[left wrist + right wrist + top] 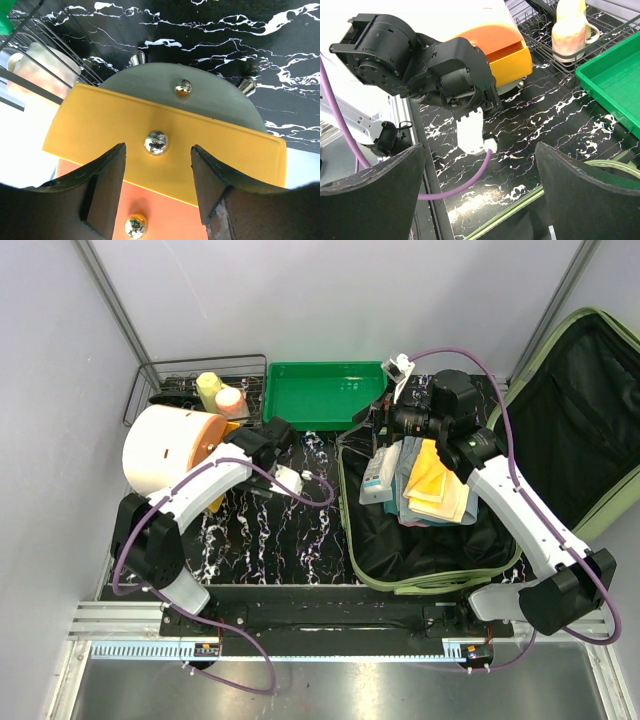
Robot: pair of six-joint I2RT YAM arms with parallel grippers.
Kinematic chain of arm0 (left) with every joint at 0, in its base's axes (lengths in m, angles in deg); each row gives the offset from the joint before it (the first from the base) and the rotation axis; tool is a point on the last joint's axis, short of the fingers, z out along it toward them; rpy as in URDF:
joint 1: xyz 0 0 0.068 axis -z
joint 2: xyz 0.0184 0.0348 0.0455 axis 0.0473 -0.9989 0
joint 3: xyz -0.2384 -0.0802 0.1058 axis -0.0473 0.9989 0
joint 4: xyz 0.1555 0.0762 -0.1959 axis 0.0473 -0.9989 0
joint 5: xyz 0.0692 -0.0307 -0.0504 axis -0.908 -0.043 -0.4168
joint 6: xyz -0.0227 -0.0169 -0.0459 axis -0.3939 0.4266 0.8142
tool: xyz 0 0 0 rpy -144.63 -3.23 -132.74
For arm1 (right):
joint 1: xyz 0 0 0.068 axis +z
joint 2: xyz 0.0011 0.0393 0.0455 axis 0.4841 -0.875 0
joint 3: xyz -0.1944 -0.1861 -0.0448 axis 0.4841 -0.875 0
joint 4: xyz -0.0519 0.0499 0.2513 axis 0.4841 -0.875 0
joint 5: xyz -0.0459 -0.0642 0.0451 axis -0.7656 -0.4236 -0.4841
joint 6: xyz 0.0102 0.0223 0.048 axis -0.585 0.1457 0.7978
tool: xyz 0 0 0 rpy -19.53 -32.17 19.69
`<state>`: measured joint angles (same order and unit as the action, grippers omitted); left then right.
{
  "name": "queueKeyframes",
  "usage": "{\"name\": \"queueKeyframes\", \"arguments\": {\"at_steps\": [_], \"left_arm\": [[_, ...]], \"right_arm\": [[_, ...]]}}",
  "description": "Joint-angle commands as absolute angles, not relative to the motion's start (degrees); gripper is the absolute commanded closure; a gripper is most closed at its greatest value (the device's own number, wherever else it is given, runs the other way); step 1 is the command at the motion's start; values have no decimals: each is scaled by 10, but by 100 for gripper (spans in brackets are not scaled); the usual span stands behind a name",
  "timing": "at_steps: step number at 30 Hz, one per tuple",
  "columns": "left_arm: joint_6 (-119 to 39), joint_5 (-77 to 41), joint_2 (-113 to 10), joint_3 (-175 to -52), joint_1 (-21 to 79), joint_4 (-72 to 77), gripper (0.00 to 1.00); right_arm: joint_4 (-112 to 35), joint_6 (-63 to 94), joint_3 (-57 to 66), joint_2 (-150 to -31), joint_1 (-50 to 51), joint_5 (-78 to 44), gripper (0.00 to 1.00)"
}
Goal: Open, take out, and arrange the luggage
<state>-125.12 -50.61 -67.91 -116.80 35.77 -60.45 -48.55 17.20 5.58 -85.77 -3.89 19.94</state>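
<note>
Far left of the top view: white drum-shaped unit point(160, 450) with orange and yellow panels on its face, lying on the black marbled table point(280, 540). Just behind it, at upper left: wire rack point(170, 375) holding a yellow-green cup point(209, 390) and a pink mug point(230, 400).

Left of centre: left gripper point(159, 150), poised at the drum's face with its jaws partly apart. Looks straight onto the yellow panel point(100, 125) in its wrist view, with a chrome stud point(156, 141) framed in the gap. Clamps nothing. Contact with the panel not determinable.

Upper centre: bright green tray point(320, 400), with no item seen in it.

Right of centre: right gripper point(479, 150), hanging over the upper left corner of the case's base. Jaws at full spread, nothing between them.

Right half: the luggage point(430, 550), a pale olive-green hard shell, unzipped and spread wide. Base flat on the table, lid leaning back toward the right wall, black lining exposed. In the upper part of the base: white packet point(378, 475), yellow folded cloth point(432, 480), grey-blue cloths point(410, 505) beneath.

Assessment: opening judged complete. Taking out judged unfinished, given the packet and cloths inside the base. Origin of the drum and cups not determinable from these views. Arranging judged largely outstanding, with the tray unused.
</note>
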Motion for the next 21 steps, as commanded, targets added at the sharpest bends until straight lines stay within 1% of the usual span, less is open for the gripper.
{"name": "queueKeyframes", "arguments": {"at_steps": [1,5,7,8,10,11,13,14,18,21], "left_arm": [[-1273,-490,-659,-1169,330,-586,42],[-1286,-486,-657,-1155,312,-561,45],[-1291,-485,-657,-1148,306,-556,49],[-1292,-483,-657,-1147,304,-554,54],[-1293,-479,-657,-1143,301,-554,60],[-1293,-477,-655,-1141,300,-552,66],[-1296,-472,-652,-1141,301,-550,72],[-1296,-471,-654,-1141,303,-549,78],[-1291,-466,-656,-1148,316,-551,90],[-1282,-461,-659,-1156,336,-550,96]], "right_arm": [[-482,164,66,-850,-43,202,0],[-482,166,66,-849,-43,203,0],[-483,165,66,-848,-43,201,0],[-482,164,66,-847,-43,201,0],[-485,164,67,-847,-43,200,0],[-485,162,67,-847,-43,199,0],[-488,162,68,-848,-43,198,0],[-487,162,68,-849,-43,199,0],[-487,162,68,-849,-43,199,0],[-487,162,70,-852,-43,199,0]]}}
